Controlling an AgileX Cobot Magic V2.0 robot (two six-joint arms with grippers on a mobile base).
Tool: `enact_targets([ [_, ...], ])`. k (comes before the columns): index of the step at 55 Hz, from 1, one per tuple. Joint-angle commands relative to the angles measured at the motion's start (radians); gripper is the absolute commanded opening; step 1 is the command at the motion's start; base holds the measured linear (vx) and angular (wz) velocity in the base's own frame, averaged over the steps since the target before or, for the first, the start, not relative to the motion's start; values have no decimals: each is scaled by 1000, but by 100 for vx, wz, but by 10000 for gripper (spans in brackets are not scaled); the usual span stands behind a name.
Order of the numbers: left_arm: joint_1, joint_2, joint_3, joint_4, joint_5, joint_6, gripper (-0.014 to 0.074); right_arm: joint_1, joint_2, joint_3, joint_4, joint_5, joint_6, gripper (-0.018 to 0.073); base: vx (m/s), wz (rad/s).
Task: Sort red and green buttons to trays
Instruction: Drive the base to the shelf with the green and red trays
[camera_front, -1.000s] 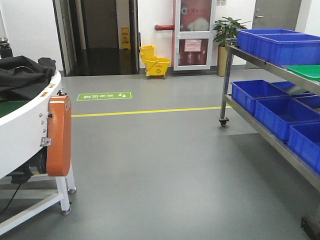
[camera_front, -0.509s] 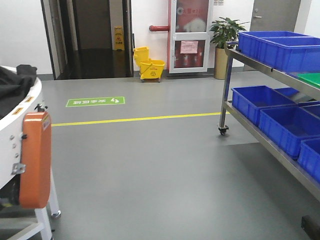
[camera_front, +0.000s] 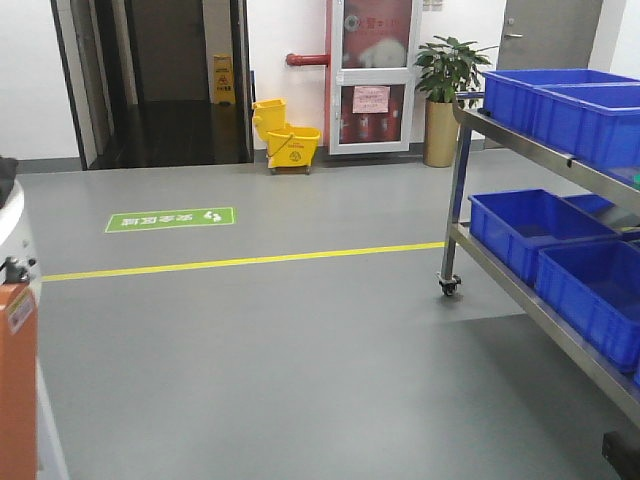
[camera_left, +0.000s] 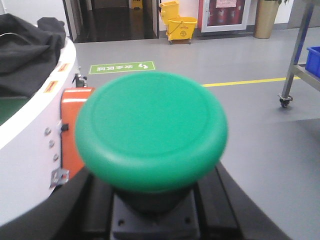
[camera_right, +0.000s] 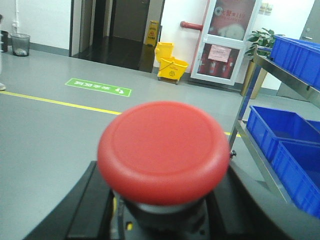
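Grey floor (camera_front: 300, 360) filled the front view; only wrist views showed my left end effector (camera_left: 152, 212) gripping green button (camera_left: 150, 130), right end effector (camera_right: 160, 217) red button (camera_right: 164, 147).

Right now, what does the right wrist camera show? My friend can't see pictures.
A big red button fills the front, gripped between dark jaws. Behind it lies a grey floor with a yellow line and a green sign, a yellow mop bucket farther back, and blue crates on a metal rack at the right.
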Motion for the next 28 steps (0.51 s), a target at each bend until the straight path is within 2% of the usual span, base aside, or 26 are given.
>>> enact_targets([
  [1, -5, 5, -34, 12, -75, -1, 5, 0, -3, -32, -3, -85, -5, -9, 58, -4],
  [28, -5, 5, -34, 12, -75, -1, 5, 0, -3, -32, -3, -86, -5, -9, 58, -10],
])
